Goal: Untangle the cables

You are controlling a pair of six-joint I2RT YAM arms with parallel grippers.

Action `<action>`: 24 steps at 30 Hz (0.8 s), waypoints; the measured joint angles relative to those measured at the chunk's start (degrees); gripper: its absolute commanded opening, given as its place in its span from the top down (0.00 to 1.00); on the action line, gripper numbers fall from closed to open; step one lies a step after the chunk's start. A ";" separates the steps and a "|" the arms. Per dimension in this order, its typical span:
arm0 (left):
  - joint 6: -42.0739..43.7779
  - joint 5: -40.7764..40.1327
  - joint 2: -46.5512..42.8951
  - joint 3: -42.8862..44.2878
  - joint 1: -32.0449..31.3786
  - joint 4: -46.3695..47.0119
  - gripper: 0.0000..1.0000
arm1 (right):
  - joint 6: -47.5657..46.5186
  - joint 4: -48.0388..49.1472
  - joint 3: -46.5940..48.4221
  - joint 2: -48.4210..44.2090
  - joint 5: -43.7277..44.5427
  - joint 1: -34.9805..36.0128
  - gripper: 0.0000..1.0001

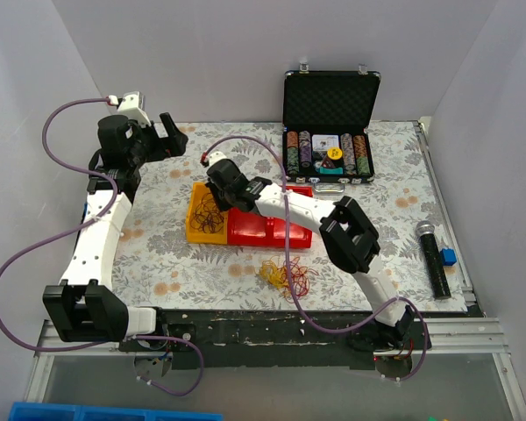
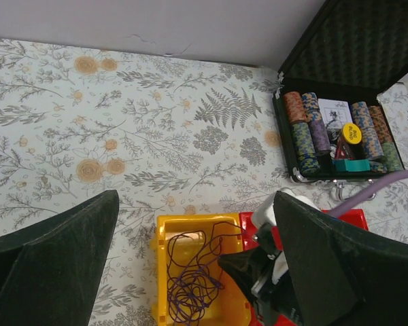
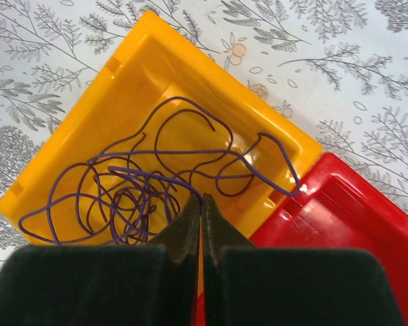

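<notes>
Snarled cables (image 1: 287,274) lie on the tabletop (image 1: 158,254) on the near side of the yellow bin (image 3: 68,136), closest to the right arm (image 1: 368,263). Over the bin's loose purple cable (image 3: 122,197) hangs the right tool (image 3: 202,217), pressed closed. Beyond the bin, the left tool (image 2: 196,197) gapes open.

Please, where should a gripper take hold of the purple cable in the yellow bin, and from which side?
Probably the dense bunch of loops in the purple cable, taken straight from above. The yellow bin has walls around it, so a side approach is blocked, and the single outer loops seem to stand up off its floor, one reaching over the wall by the red bin.
</notes>
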 measured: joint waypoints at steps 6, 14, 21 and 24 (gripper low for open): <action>0.57 3.04 -1.01 0.00 0.00 -0.17 0.02 | 1.18 -2.47 3.69 1.57 -2.36 0.00 0.48; 2.29 8.76 -5.03 -1.68 0.00 0.39 0.02 | 1.51 -3.28 0.00 -7.23 -2.38 0.00 0.28; 4.37 16.74 -6.80 -2.01 -0.90 0.24 0.02 | 2.75 1.38 -21.70 -31.43 -1.73 0.02 0.26; 7.98 15.67 -7.02 -4.37 -8.66 -1.27 0.02 | 5.07 3.98 -36.68 -45.64 -1.79 0.33 0.27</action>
